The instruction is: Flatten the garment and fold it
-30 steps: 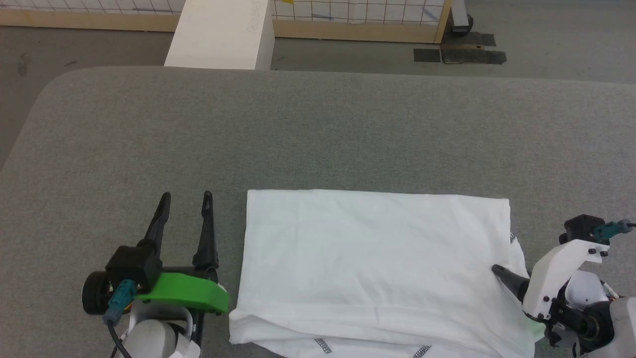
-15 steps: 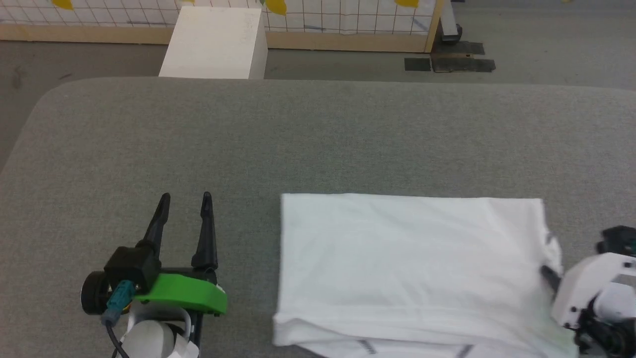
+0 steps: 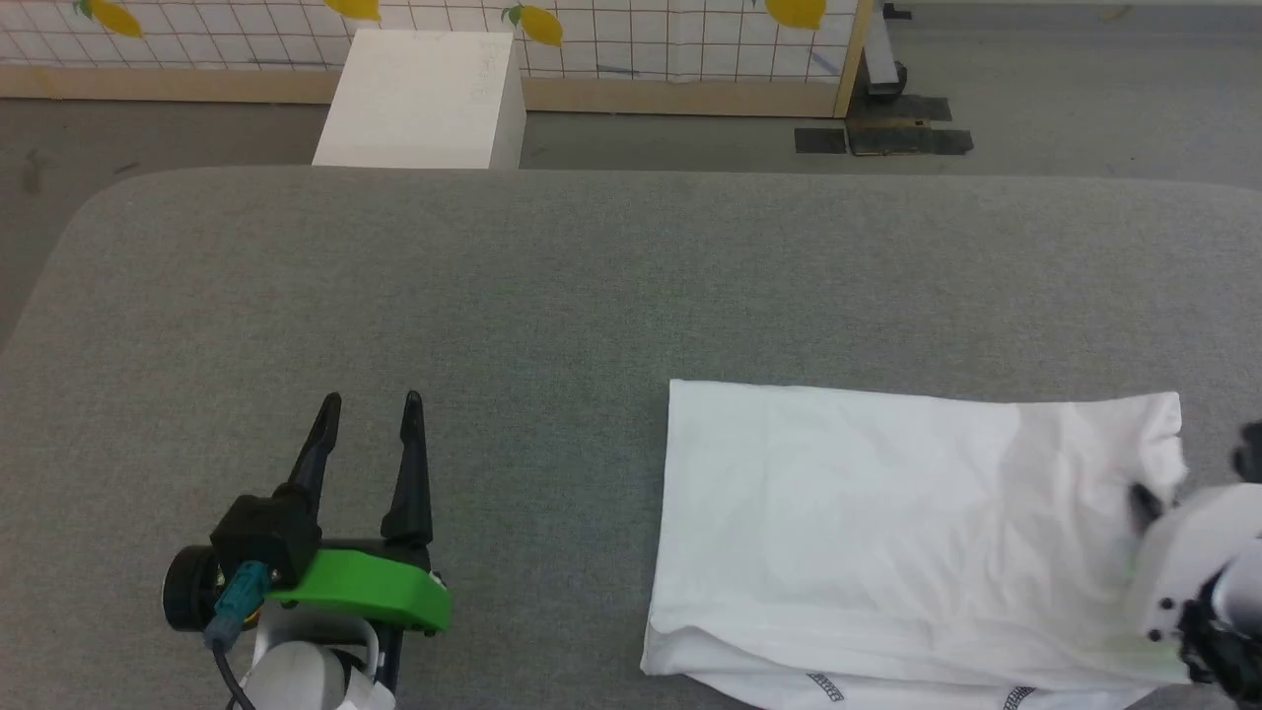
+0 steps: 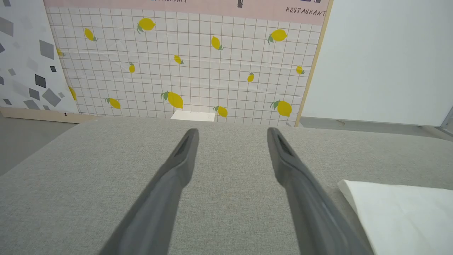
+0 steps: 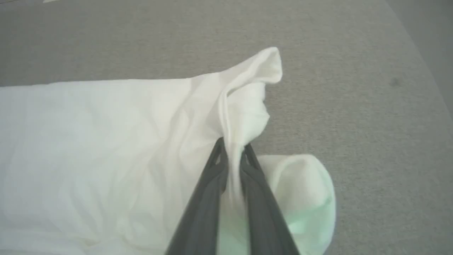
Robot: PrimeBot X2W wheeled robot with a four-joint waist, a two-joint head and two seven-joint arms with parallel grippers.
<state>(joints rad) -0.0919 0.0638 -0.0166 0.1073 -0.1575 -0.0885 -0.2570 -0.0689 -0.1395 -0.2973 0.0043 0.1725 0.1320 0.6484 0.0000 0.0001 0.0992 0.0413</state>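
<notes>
Head view: shirt (image 3: pixel 887 523) folded flat on tabletop (image 3: pixel 592 276), near right; left claw (image 3: pixel 372 399) spread open, empty, well apart to its left; right claw (image 3: pixel 1144 498) at its right edge. Left wrist view: fingers apart, shirt corner at lower right. Right wrist view: clamped on bunched shirt edge.

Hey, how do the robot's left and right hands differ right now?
The left hand is open, fingers spread, holding nothing; the right hand is shut, pinching the edge of the garment. The left hand sits over bare grey surface beside the garment; the right hand is at its bunched right end. Both have long dark fingers.
</notes>
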